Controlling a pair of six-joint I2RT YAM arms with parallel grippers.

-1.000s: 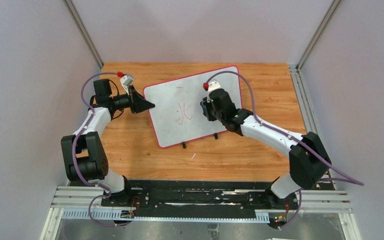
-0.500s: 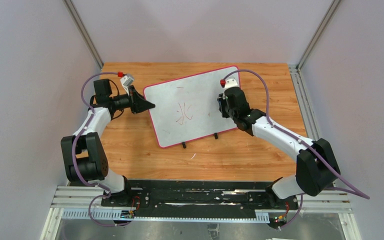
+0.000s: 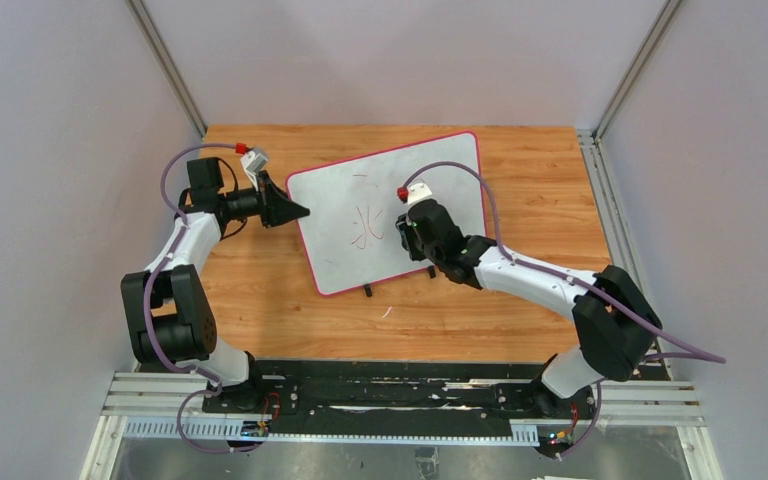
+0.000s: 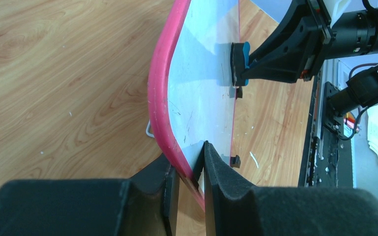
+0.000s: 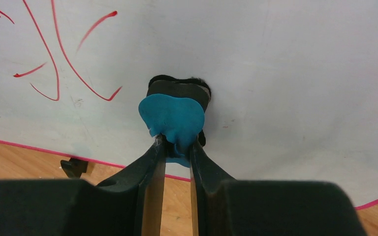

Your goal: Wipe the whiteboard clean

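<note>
Over on the left, the left gripper (image 3: 298,211) reaches in sideways and has its two fingers pinched tight on the pink rim of the whiteboard (image 3: 340,190), right at the board's left edge; the left wrist view shows one black finger on each face of the rim with no gap to spare. The whiteboard itself stands tilted up on the wooden table (image 3: 540,180), in the far middle of it, turned at a slant so its left end sits nearer the arms than its right. Two small black feet (image 3: 367,291) poke out from its near edge. Moving across the grey-white surface, there are the red marks (image 3: 366,227), a handful of thin curved strokes, left of the board's centre and plainly readable in the right wrist view. Just to the right of them comes the eraser (image 5: 172,118), a blue piece with a dark pad on the side facing the board, and that pad is pressed flat against the surface, close beside the strokes but not on them. The right gripper (image 3: 407,228) is clamped on the blue part, a finger on either side of it, with the arm stretching in over the board's near edge from the right. The board to the right of the eraser shows only faint specks and smudges.
</note>
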